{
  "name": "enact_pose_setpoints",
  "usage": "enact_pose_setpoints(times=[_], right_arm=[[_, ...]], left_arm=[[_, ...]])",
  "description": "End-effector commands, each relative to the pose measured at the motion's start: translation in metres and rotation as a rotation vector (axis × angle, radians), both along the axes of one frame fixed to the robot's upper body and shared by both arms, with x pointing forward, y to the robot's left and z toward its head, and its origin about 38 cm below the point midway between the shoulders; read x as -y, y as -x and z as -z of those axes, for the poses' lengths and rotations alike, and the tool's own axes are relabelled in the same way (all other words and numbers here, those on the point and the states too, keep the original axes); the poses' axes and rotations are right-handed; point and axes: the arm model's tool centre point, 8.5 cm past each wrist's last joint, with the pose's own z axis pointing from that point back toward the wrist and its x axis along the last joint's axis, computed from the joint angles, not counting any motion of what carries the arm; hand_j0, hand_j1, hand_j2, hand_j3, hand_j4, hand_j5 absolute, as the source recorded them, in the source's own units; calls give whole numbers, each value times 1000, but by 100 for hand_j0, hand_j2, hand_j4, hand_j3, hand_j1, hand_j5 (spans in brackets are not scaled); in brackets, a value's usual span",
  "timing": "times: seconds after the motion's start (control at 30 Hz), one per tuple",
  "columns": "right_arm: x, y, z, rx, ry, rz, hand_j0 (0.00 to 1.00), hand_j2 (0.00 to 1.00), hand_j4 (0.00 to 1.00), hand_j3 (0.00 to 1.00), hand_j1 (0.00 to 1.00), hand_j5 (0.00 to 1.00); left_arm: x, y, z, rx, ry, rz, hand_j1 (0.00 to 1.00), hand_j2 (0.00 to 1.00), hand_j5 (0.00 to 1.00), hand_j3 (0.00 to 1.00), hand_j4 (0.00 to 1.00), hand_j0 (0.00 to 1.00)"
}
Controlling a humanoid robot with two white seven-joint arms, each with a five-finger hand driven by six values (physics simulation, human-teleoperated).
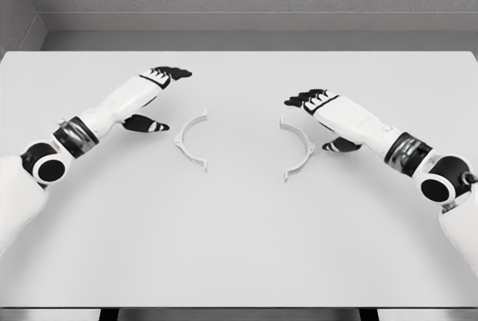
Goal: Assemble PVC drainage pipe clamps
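two white half-ring clamp pieces lie flat near the middle of the pale table [239, 246], apart, open sides facing each other: the left clamp half [192, 140] and the right clamp half [297, 148]. the left hand [160, 89] hovers left of center, fingers spread, holding nothing. the right hand [317, 108] sits right of center, fingers extended, apparently empty too.

Two white, smooth-shelled arms, tapering toward the wrists. Left hand [160, 82] at ten o'clock and right hand [317, 106] at two o'clock: black fingers and thumbs on white palm shells edged with thin black lines. Banded dark-and-silver rings around each forearm. Round white joint caps with black centres at eight and four o'clock.
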Motion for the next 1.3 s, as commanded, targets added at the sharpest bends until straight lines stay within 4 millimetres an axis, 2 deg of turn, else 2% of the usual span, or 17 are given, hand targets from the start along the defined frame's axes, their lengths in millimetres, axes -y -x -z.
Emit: enact_pose_setpoints(times=[0.0,0.17,0.23,0.43,0.53,0.73,0.9,1.27], right_arm=[[1,-1,10,-23,5,12,100,100,100,100,100,100],[2,-5,11,-27,8,20,100,100,100,100,100,100],[-3,-6,12,-29,-1,16,100,100,100,100,100,100],[-3,-7,12,-28,9,17,100,100,100,100,100,100],[-10,-8,11,-22,-4,10,100,100,100,100,100,100],[-14,-8,15,-36,3,7,100,100,100,100,100,100],[-25,-8,16,-37,-14,-5,100,100,100,100,100,100],[-34,-8,6,-5,-16,-24,100,100,100,100,100,100]], left_arm=[[5,1,2,-7,9,8,100,100,100,100,100,100],[3,1,4,-12,8,2,100,100,100,100,100,100],[-5,-2,8,-26,-1,-20,100,100,100,100,100,100],[-7,-4,15,-45,-2,-35,100,100,100,100,100,100],[-8,-4,16,-47,-4,-38,100,100,100,100,100,100],[1,-3,18,-50,12,-26,100,100,100,100,100,100],[7,-3,20,-54,13,-16,100,100,100,100,100,100],[18,0,23,-55,26,3,100,100,100,100,100,100]])
